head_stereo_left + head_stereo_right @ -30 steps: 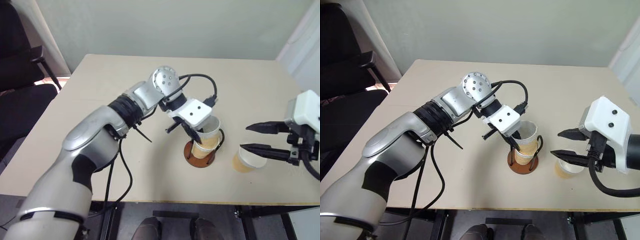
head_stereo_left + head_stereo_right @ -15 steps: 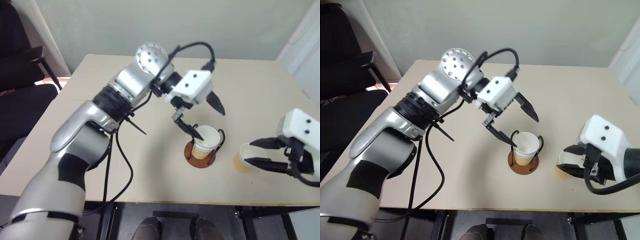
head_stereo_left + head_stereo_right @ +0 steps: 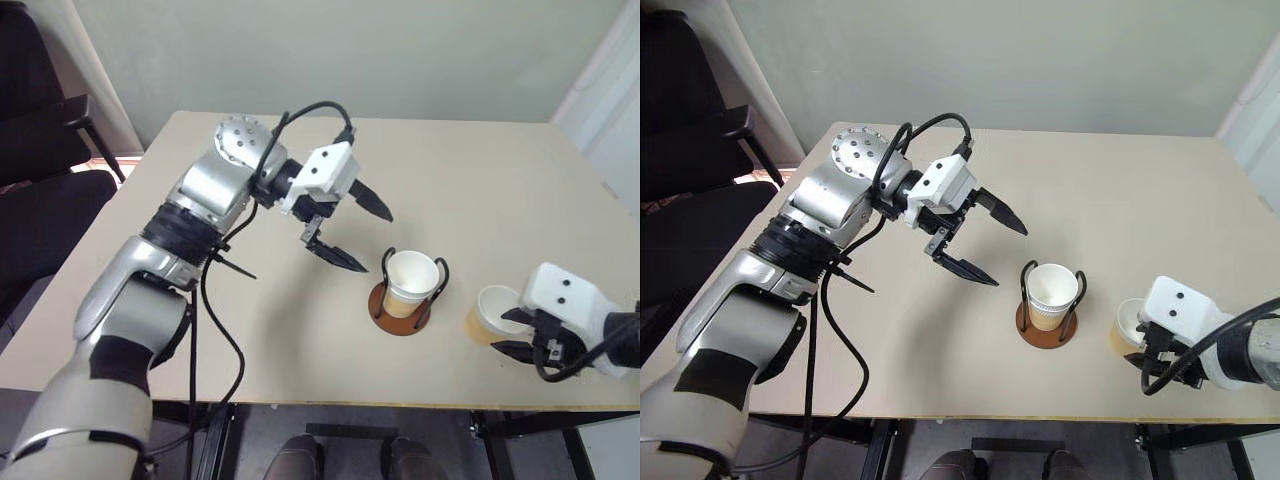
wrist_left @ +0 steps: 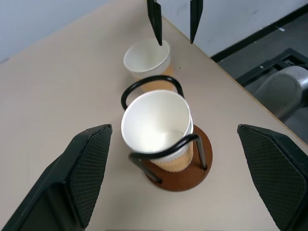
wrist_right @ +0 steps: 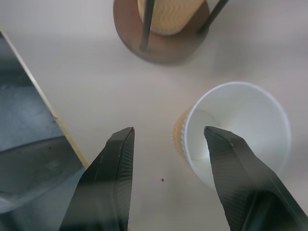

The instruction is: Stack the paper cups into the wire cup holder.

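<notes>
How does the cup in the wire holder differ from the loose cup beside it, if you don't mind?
The cup in the holder stands nested on another inside the wire cup holder; the loose cup sits alone on the table. The right gripper straddles the loose cup's rim; the left gripper hangs open, apart. Both cups are upright.

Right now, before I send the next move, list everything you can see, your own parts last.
Paper cups in holder: stacked, white inside, tan outside; how many I cannot tell.
Loose paper cup: one, same colours, upright on the table right of the holder.
Wire cup holder: one, reddish-brown base, black wire loops, near the front edge.
Table: one, beige.
Chair: one, black, left of the table.
Left hand: open, above the table left of the holder, holding nothing.
Right hand: open, one finger inside the loose cup's rim, one outside.
</notes>
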You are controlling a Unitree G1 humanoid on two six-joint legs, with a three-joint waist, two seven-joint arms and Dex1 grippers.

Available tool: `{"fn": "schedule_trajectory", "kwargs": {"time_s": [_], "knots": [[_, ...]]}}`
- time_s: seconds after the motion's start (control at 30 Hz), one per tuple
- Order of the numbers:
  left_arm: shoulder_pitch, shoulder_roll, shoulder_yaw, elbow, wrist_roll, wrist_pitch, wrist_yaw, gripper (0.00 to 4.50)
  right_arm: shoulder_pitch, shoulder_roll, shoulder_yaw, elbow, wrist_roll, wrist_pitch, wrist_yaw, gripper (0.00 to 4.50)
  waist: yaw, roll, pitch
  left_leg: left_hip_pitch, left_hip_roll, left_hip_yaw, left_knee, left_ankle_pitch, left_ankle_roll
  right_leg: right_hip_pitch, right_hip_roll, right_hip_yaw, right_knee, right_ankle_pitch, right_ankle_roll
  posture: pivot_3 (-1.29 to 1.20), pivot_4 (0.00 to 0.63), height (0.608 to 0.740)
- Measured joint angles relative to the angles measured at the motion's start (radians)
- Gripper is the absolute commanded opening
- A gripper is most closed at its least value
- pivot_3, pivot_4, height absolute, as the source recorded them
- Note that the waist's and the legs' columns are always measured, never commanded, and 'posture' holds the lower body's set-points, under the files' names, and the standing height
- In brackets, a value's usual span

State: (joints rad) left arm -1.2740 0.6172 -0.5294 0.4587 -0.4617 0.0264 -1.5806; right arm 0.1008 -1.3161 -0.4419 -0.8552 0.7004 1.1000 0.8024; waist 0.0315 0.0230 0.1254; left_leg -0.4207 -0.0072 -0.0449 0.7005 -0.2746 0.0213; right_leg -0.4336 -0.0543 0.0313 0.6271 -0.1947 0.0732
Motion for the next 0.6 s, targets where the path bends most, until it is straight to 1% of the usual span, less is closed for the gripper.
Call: {"fn": "schedule_trajectory", "kwargs": {"time_s": [0.17,0.27,0.43,0.6], "knots": [[0.056,0.007,0.07,-0.064,0.043,0.07,0.003,4.48,-0.084,-0.001,0.164,0.063,-0.078,-0.08,-0.01,2.36,-0.002,0.0,0.0,0.001,0.0,0.001,0.0,0.0,0.0,0.001,0.0,0.0,0.0,0.0,0.0,0.0,0.15,0.74],[0.1,0.008,0.102,-0.108,0.061,0.11,0.009,4.5,-0.133,0.005,0.251,0.098,-0.114,-0.113,-0.012,1.83,-0.002,0.0,0.0,0.001,0.0,0.0,0.0,0.0,0.0,0.001,0.0,0.0,0.0,0.0,0.0,0.0,0.15,0.74],[0.135,0.017,0.144,-0.146,0.087,0.149,0.014,4.5,-0.151,0.008,0.305,0.112,-0.155,-0.137,-0.01,0.04,-0.002,0.0,0.0,0.001,0.0,0.0,0.0,0.0,0.0,0.001,0.0,0.0,0.0,0.0,0.0,0.0,0.15,0.74],[0.181,0.045,0.182,-0.173,0.099,0.182,0.009,4.5,-0.117,0.006,0.298,0.105,-0.185,-0.15,0.0,0.04,-0.002,0.0,0.0,0.002,0.0,-0.001,0.0,0.0,0.0,0.002,0.0,0.0,0.0,0.0,0.0,0.0,0.15,0.74]]}}
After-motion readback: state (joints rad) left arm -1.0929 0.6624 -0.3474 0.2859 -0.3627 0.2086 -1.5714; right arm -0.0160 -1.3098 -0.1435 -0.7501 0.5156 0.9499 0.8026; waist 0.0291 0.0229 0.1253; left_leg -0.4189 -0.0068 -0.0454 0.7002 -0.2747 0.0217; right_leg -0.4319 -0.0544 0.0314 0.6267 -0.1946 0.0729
